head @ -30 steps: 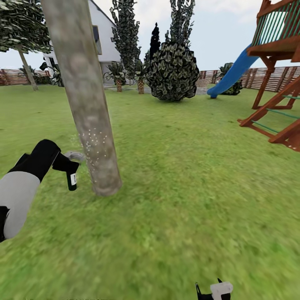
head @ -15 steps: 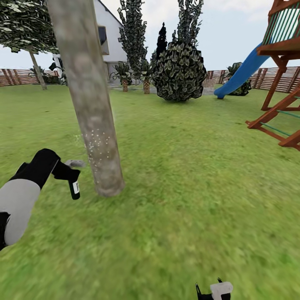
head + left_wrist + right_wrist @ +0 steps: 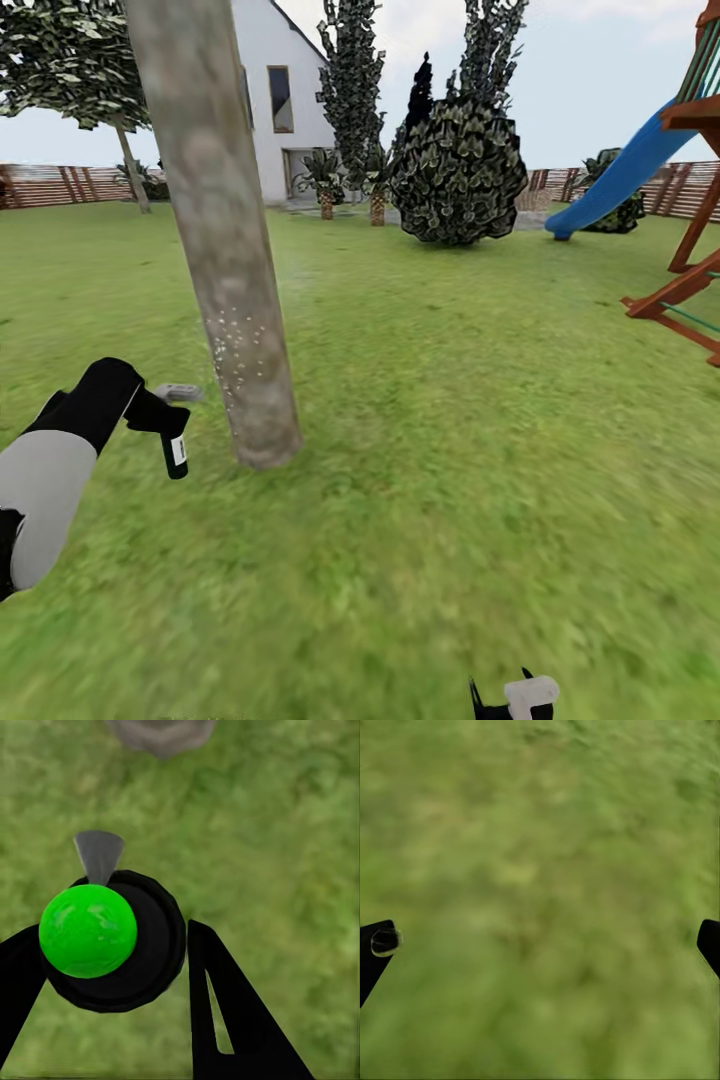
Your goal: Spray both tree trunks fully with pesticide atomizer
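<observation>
One small black pesticide atomizer [image 3: 174, 443] hangs at the frame's lower left, clamped in your left gripper [image 3: 150, 412] beside the speckled tree trunk [image 3: 225, 260]. It looks light, rigid, smooth; grip its body. Your right gripper [image 3: 540, 945] is spread wide, holding nothing.

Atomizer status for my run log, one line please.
left gripper: holds atomizer | trunk: specks low only | right gripper: open, over grass

Black pesticide atomizer [image 3: 174, 443] hangs bottle-down just left of the leaning tree trunk [image 3: 225, 250], whitish pesticide specks [image 3: 238, 345] dotting the bark low down. Second tree [image 3: 75, 70] stands far back.
</observation>
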`<state>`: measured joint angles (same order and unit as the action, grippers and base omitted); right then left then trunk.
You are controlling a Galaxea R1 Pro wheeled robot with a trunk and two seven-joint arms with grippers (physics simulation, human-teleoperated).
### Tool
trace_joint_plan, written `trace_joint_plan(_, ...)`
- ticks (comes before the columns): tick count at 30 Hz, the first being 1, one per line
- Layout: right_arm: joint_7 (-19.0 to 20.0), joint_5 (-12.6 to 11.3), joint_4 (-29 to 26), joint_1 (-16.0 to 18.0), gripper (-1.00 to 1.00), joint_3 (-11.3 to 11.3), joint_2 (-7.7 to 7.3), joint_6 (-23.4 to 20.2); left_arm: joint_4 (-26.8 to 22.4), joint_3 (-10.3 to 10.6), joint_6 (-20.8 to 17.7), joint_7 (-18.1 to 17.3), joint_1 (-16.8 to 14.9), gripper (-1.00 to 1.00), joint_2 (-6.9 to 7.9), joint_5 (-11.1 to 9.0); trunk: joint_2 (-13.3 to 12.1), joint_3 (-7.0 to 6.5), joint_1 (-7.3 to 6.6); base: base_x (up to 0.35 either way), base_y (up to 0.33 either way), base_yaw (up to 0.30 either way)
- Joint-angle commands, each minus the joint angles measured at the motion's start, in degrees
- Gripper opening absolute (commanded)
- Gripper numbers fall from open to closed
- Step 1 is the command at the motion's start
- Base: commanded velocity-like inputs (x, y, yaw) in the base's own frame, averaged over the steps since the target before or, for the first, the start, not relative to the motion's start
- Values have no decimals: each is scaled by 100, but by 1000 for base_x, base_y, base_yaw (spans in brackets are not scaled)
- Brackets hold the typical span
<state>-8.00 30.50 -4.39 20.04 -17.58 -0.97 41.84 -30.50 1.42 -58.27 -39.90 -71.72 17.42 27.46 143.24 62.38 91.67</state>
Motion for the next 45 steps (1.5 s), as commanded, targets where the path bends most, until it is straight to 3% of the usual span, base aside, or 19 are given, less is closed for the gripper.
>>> trace_joint_plan(1, 0, 0, 0, 0, 100, 0, 0, 0, 6, 5, 4, 0, 7, -100, -1, 3, 0, 0, 0, 146, -257, 120)
trace_joint_plan(4, 0, 0, 0, 0, 100, 0, 0, 0, -51, 13, 13, 0, 172, -100, -8, 4, 0, 0, 0, 220, -203, 23)
trace_joint_plan(14, 0, 0, 0, 0, 100, 0, 0, 0, -13, 16, 14, 0, 241, -100, -4, 4, 0, 0, 0, 135, -227, 1)
trace_joint_plan(18, 0, 0, 0, 0, 100, 0, 0, 0, -58, 0, 52, 35, 677, -100, -10, 4, 0, 0, 0, 17, -273, 0)
trace_joint_plan(23, -7, 0, 0, 0, 100, 0, 0, 0, -34, -17, 61, 44, 832, -100, -8, 4, 0, 0, 0, 185, -223, 0)
trace_joint_plan(31, -9, -6, -3, 0, 100, 0, 0, 0, -74, -36, 77, 329, 1347, -100, 34, -26, 0, 0, 0, 45, -31, 0)
trace_joint_plan(45, -9, -9, -5, 0, 100, 0, 0, 0, -28, -36, 105, 325, 1388, -100, -68, -74, 0, 0, 0, 99, -36, 158)
